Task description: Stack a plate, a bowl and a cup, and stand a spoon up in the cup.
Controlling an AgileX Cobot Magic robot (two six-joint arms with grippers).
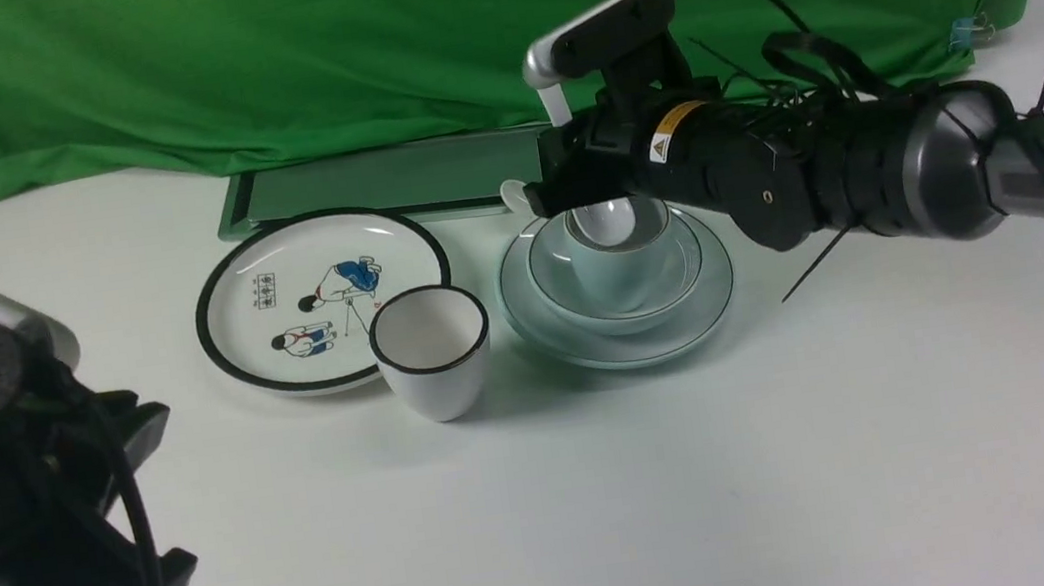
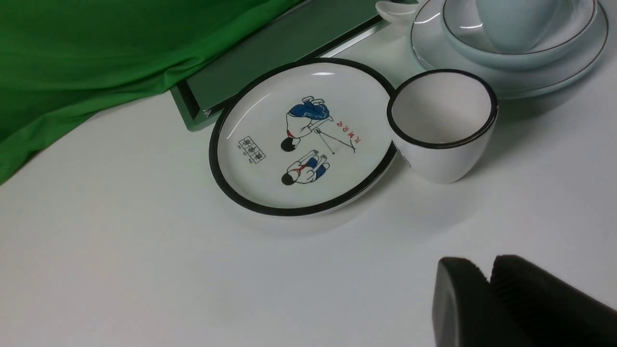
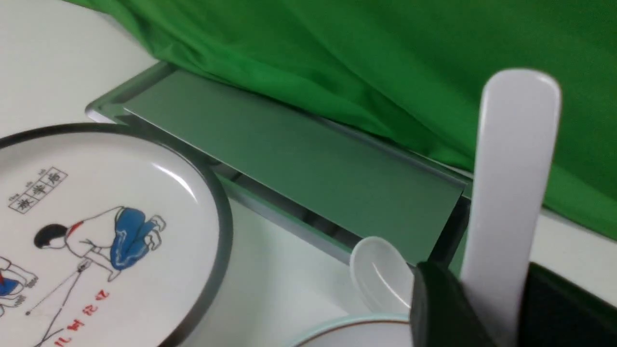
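The spoon (image 1: 608, 221) stands scoop-down in the mouth of the cup (image 1: 612, 286), which sits in the one bowl (image 1: 681, 272) on the pale plate (image 1: 718, 285). Its handle rises between the fingers of the right end effector (image 3: 482, 277), though I cannot tell whether they pinch or merely flank it. A second spoon (image 1: 515, 195) lies on the surface (image 1: 610, 503) just behind that plate, a black-rimmed white cup (image 1: 432, 350) and a cartoon plate (image 1: 321, 299) sit left of it, and well apart the left end effector (image 2: 482, 270) is pressed together, empty.
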